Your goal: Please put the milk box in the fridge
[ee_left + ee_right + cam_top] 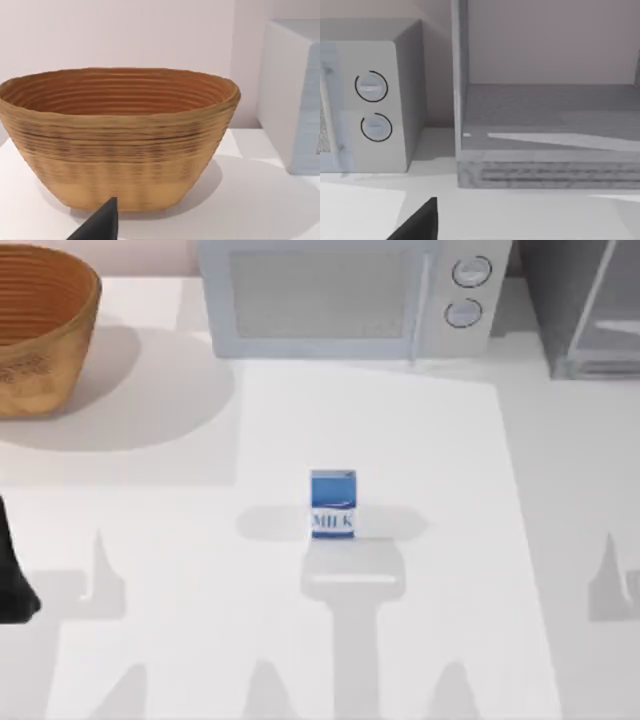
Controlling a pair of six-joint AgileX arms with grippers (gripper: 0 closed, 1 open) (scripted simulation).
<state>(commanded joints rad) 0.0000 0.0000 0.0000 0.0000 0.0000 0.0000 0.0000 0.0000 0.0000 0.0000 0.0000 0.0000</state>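
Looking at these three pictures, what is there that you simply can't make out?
- Fridge: the top view's edge cuts it off at the table's far right corner, so its full shape is unseen.
- Basket: partly cut by the top view's left edge; in the left wrist view its bottom is hidden by its own wall.
- Pincers: whether they are open or shut.
- Milk box: small print under "MILK" is too tiny.

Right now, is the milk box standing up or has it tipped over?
Upright. The milk box stands on its base mid-table, top panel up and the MILK lettering reading level, clear of the microwave.

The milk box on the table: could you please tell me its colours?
Blue milk box with a white band, clearest in the top view.
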